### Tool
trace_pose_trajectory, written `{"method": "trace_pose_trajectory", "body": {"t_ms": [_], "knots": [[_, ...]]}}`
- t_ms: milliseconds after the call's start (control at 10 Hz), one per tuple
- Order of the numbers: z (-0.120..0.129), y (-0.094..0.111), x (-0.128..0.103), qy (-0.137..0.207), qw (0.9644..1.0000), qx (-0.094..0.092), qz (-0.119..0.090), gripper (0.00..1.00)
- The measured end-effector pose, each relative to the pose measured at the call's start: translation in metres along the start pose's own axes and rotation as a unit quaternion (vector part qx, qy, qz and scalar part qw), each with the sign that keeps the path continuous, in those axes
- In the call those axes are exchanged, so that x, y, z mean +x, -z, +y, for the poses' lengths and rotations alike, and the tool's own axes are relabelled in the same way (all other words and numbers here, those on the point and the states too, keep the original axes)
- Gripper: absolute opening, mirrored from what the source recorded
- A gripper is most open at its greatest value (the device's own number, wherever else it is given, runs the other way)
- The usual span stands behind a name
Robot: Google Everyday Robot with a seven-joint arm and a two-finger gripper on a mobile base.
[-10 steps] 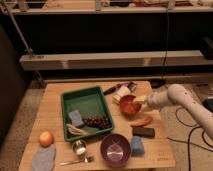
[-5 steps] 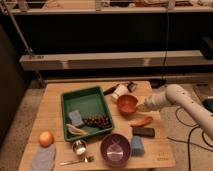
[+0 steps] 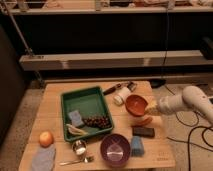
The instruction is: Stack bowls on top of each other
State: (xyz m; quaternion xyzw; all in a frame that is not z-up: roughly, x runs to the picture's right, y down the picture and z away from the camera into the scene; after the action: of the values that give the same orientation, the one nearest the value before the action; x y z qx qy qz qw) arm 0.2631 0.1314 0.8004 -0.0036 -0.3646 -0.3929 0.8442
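Two bowls need to become one pile. Closest to the front edge of the table [image 3: 160, 159] sits the big purple bowl [image 3: 115, 148], flat and facing up, with nothing in it. A blue sponge [image 3: 137, 146] lies just beside it on one side. A little metal cup [image 3: 79, 147] stands near it on the other side.

Farther back and to the right, the small orange bowl [image 3: 136, 104] hangs in the air, tipped to one side. The gripper [image 3: 150, 107] is at the bowl's right rim, and its fingers look closed on that rim. A green tray [image 3: 82, 91] sits next to the orange bowl, and a white cup [image 3: 121, 95] is just behind it.

I think the carrying step is going on now. The next move should bring the orange bowl forward until it is right over the purple one. Then it should turn level, go down inside and be let go. It must stay high enough to miss the black block [image 3: 143, 131] on the way.
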Motion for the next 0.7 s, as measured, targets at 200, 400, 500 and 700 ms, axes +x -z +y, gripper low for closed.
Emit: {"method": "trace_pose_trajectory", "body": {"t_ms": [200,400,500,700], "knots": [[0.009,0.015,-0.036,0.029,0.9994,-0.021,-0.001,0.00],[0.016,0.023,-0.074,0.073,0.9964,-0.043,-0.007,0.00],[0.013,0.025,-0.093,0.095,0.9945,-0.040,-0.019,0.00],[0.007,0.036,-0.114,0.114,0.9924,-0.011,-0.045,0.00]]}}
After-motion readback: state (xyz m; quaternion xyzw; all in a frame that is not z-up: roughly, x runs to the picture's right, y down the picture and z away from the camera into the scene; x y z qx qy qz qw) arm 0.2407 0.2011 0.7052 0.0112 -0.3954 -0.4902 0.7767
